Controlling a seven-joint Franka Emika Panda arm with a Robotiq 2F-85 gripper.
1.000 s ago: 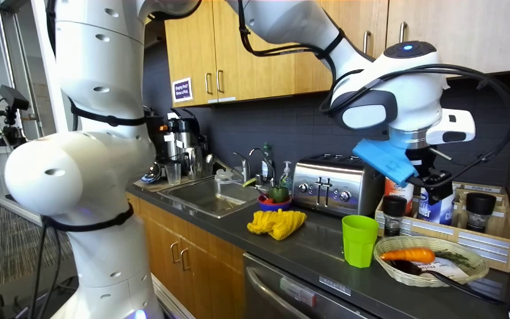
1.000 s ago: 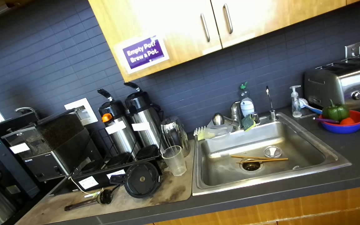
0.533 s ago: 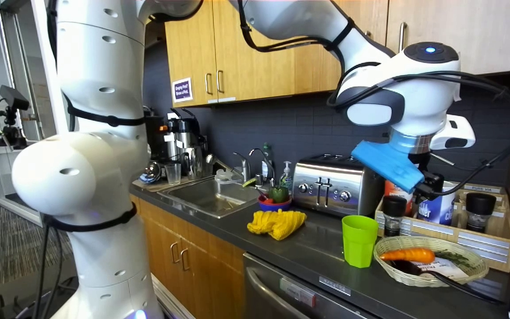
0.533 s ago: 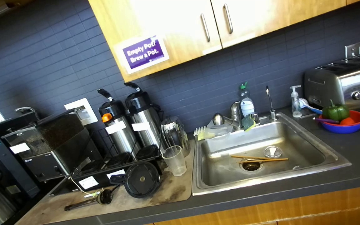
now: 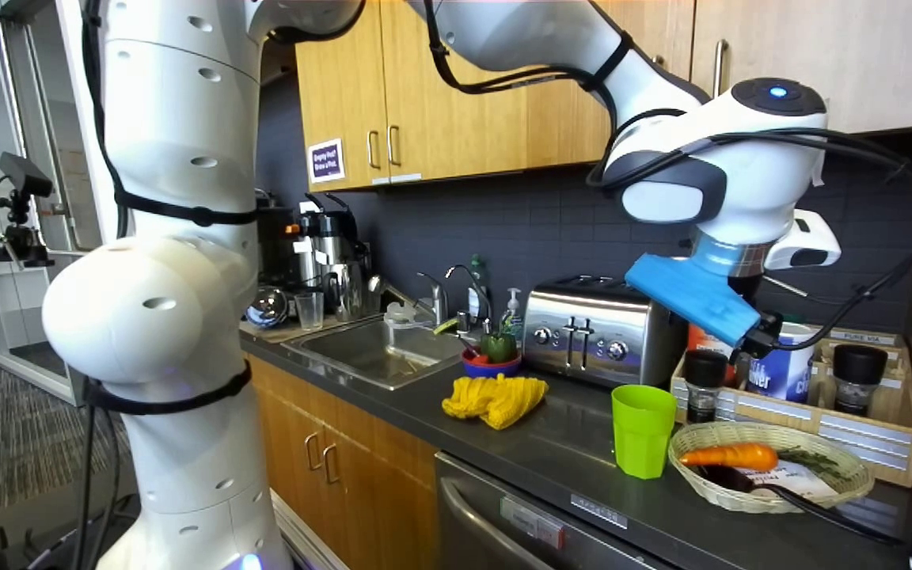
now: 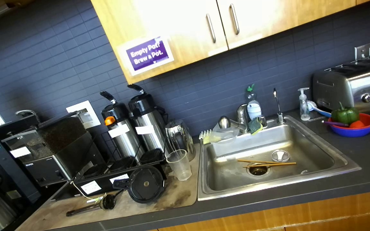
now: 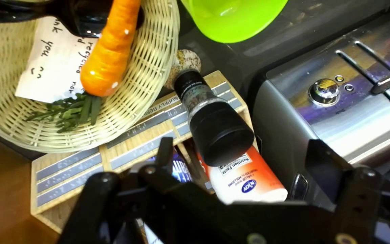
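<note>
My gripper (image 7: 241, 147) is open and empty. In the wrist view its black fingers (image 7: 327, 169) stand wide apart on either side of a pepper grinder with a black cap (image 7: 220, 132), which looks to be below them. The grinder stands upright at the front of a wooden organizer (image 5: 828, 427). Behind it is an orange and white canister (image 7: 245, 179), partly hidden by the gripper. A blue and white container (image 5: 780, 372) stands beside it. In an exterior view the gripper (image 5: 761, 340) hangs above the organizer, its fingers partly hidden by the blue cover (image 5: 693, 297).
A wicker basket (image 5: 852, 483) holds a carrot (image 5: 729, 456), a note and a black utensil. A green cup (image 5: 644, 435) stands beside it. A steel toaster (image 5: 587, 332) is close to the gripper. A second grinder (image 5: 858, 380) stands at the right. A yellow cloth (image 5: 495, 400) lies further left.
The arm's wrist has moved right and tilted, and the gripper's tip has swung a little left, toward the grinder beside the canister. The objects on the counter have not moved.
</note>
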